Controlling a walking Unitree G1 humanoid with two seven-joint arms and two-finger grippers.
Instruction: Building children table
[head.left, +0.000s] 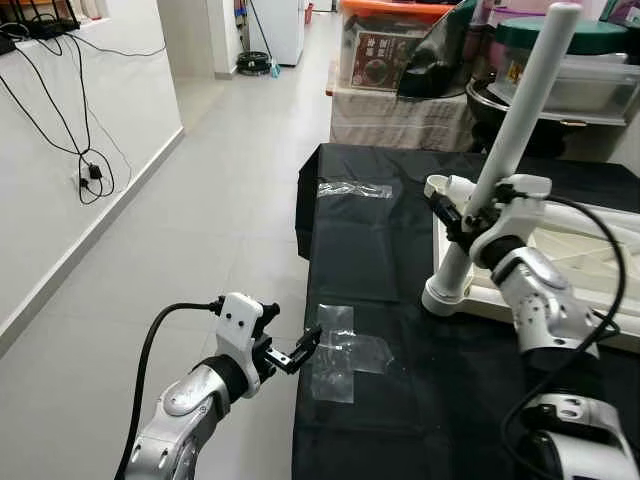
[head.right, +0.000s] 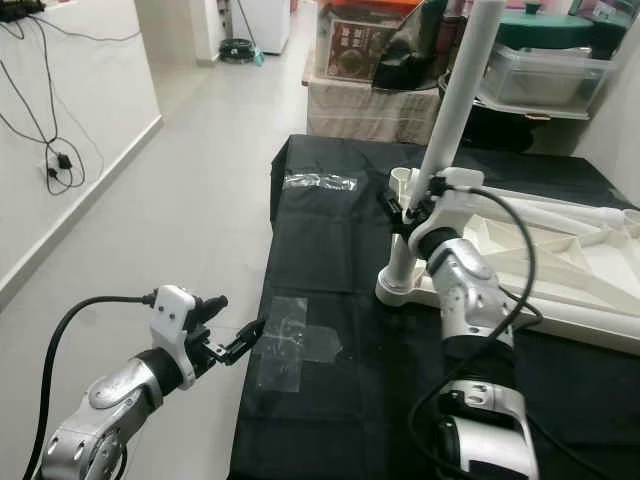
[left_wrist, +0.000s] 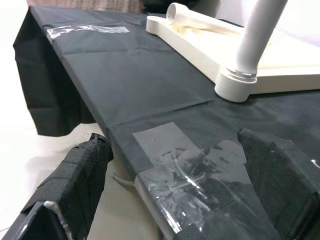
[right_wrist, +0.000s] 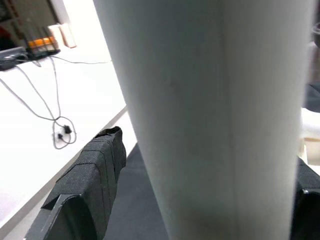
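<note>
Black cloth (head.left: 380, 250) covers the tabletop. Nearest to the robot, the left pincer (head.left: 305, 348) hangs at the near left edge of the cloth, just at a patch of clear tape (head.left: 345, 360) stuck there. Its two fingers (left_wrist: 82, 175) are spread wide apart and hold nothing. In the left wrist view the shiny tape lies between them, on the edge of the cloth.

Further in, on the right, the right pincer (head.left: 462, 212) grips a white leg (head.left: 520, 120). Its fingers (right_wrist: 95, 175) sit on both sides of the leg, closed on it. The leg is a long round tube. It stands up and leans a little to the right. Its foot (head.left: 445, 295) is a wide round collar that sits at the near left corner of the white top (head.left: 590, 280) of the children table. That top lies flat on the right part of the cloth, with its ribs showing. A short white stub (head.left: 440, 185) stands at its far left corner.

Past that, a second strip of tape (head.left: 355, 189) lies on the far part of the cloth.

Behind the tabletop are boxes (head.left: 385, 45) and tubs (head.left: 590, 70). On the left is a pale tiled floor (head.left: 220, 200) and a white wall (head.left: 60, 150) with black cables (head.left: 90, 170) hanging down it.
</note>
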